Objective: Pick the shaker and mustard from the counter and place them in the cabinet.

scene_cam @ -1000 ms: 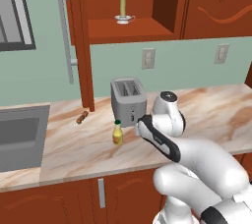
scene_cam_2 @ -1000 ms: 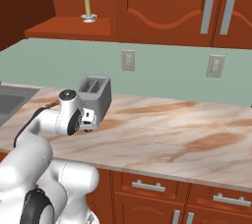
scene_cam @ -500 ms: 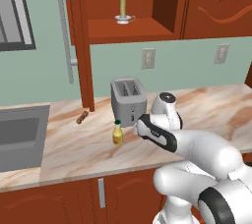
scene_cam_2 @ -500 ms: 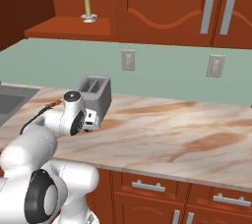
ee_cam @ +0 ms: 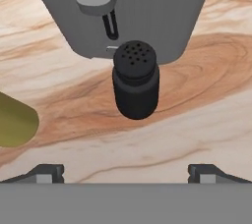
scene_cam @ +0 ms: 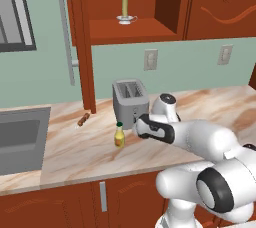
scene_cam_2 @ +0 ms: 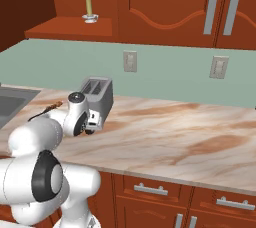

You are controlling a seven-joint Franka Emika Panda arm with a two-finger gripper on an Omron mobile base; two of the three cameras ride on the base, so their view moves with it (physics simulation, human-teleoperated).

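The gripper [ee_cam: 126,173] is hovering wide open above the shaker [ee_cam: 136,79], standing on the counter [ee_cam: 206,120]; it looks light, rigid, slick, best pinched mid-body.

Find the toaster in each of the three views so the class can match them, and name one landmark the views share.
Left base view: toaster near the centre, on the counter.
Right base view: toaster left of centre, at the back of the counter.
Hand view: toaster across the top, behind the shaker.
Shared landmark: the veined counter under it.
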